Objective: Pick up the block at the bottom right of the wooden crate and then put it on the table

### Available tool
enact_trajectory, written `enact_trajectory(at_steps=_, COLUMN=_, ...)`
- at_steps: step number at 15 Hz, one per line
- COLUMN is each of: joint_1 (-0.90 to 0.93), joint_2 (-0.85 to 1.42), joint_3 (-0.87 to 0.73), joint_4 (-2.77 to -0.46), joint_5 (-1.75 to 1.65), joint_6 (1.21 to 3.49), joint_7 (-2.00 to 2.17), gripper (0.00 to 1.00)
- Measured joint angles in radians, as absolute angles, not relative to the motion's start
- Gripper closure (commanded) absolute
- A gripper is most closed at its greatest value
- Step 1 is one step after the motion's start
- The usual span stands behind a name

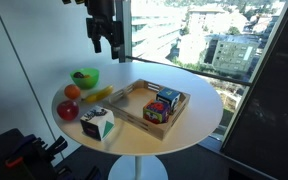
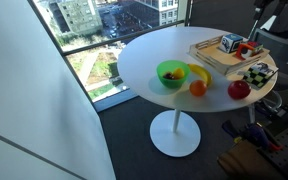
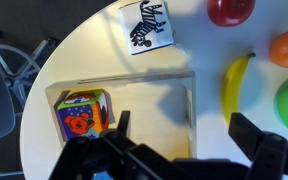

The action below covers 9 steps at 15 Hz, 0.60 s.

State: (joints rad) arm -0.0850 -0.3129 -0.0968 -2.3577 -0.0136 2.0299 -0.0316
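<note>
The wooden crate (image 1: 134,102) lies on the round white table (image 1: 201,102). Two cubes sit close together at one end of it. One is the red block with coloured patches (image 1: 156,114), and beside it is a black cube with a cyan face (image 1: 168,99). My gripper (image 1: 104,38) hangs open and empty high above the table, apart from the crate. In the wrist view the open fingers (image 3: 184,135) frame the crate's bare floor (image 3: 149,100), and a multicoloured block (image 3: 80,115) sits in the crate's left corner. In an exterior view the crate (image 2: 212,49) holds the cubes (image 2: 246,47).
A white cube with green marks (image 1: 99,125), red apple (image 1: 70,110), orange (image 1: 72,92), banana (image 1: 97,96) and green bowl (image 1: 84,77) stand beside the crate. A window wall is behind the table. A chair base (image 3: 4,60) is by the table edge.
</note>
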Motion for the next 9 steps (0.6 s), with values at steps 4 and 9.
enact_trajectory(at_steps=4, joint_1=-0.091, joint_2=-0.275, joint_3=-0.114, joint_4=-2.35, joint_5=-0.027, joint_6=2.033, joint_7=-0.081, gripper=0.0)
enact_trajectory(at_steps=9, joint_1=-0.092, joint_2=-0.253, joint_3=-0.121, joint_4=-2.336, joint_5=-0.05, joint_6=2.049, joint_7=-0.107, gripper=0.0)
